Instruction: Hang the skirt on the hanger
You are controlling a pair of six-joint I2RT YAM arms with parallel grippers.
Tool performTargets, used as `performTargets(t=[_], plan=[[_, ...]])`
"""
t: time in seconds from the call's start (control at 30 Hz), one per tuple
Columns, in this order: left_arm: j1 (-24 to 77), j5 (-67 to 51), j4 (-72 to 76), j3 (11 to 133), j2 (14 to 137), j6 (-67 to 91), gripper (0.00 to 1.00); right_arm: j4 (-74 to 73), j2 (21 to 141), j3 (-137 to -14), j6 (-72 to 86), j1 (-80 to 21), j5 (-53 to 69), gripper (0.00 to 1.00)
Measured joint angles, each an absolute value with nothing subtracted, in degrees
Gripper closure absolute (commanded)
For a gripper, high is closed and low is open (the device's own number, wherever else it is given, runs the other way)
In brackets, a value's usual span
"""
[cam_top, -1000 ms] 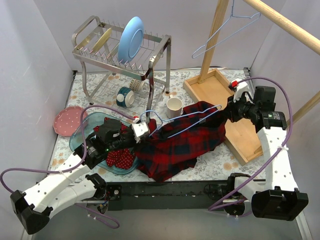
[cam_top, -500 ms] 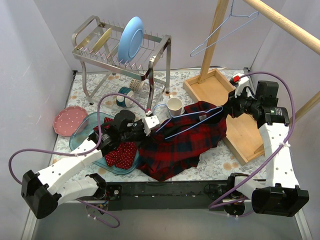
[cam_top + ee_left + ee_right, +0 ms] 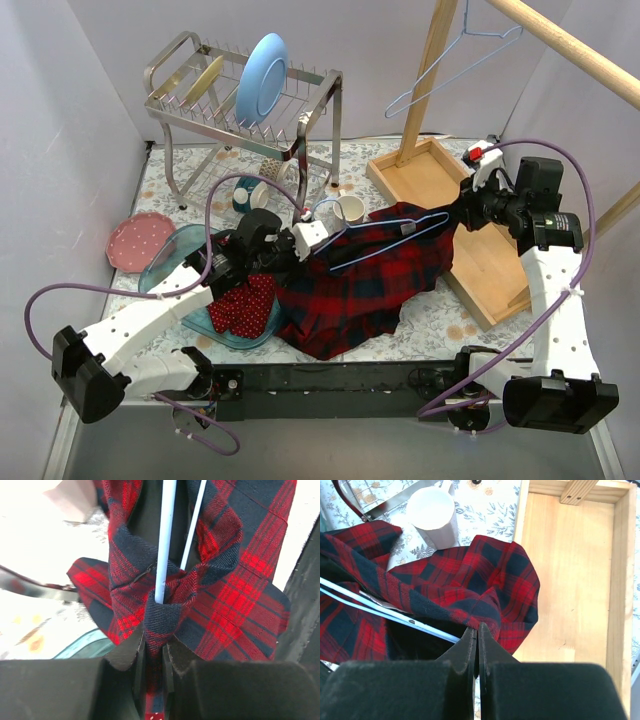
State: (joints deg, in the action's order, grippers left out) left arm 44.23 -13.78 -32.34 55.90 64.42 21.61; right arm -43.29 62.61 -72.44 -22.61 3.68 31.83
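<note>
Skirt (image 3: 245,305), in the middle, is limp and light (pinch an edge); your left end effector (image 3: 154,645) and right end effector (image 3: 477,630) both clamp the plaid skirt (image 3: 370,280).

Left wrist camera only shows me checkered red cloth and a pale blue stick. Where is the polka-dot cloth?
Observer: The cloth lies in a see-through teal tub, partly under the left arm.
Operator: Who's holding the other end?
Observer: The right arm's jaws are shut on the plaid skirt's far end, over the wooden tray.
Operator: Any spare hanger?
Observer: Yes, a bare wire hanger hangs at the back right, by the wooden post.
</note>
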Motion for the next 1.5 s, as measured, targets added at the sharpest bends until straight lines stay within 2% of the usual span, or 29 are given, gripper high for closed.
performTargets(t=[0.13, 0.3, 0.4, 0.87, 1.2, 1.5], plan=[[44.47, -10.90, -35.90, 60.10, 65.06, 20.75, 1.00, -43.11, 62.61, -72.88, -23.14, 3.68, 31.64, 0.99], [44.49, -9.41, -37.91, 62.06, 64.90, 20.45, 1.00, -43.13, 62.30, -72.93, -24.62, 3.68, 32.27, 0.92], [44.60, -8.54, -39.09, 62.72, 64.88, 20.34, 1.00, -43.22, 62.24, -72.93, -25.74, 3.68, 33.17, 0.99], [45.98, -4.64, -41.08, 65.69, 71.00, 19.92, 1.00, -43.44, 61.56, -72.97, -27.24, 3.60, 35.31, 0.99], [48.10, -2.70, -42.39, 67.81, 76.73, 19.38, 1.00, -46.09, 61.54, -75.79, -29.04, 1.08, 48.64, 0.99], [48.29, -1.54, -40.45, 67.44, 75.44, 19.29, 1.00, -45.56, 58.37, -78.63, -28.47, -1.96, 57.21, 0.99]])
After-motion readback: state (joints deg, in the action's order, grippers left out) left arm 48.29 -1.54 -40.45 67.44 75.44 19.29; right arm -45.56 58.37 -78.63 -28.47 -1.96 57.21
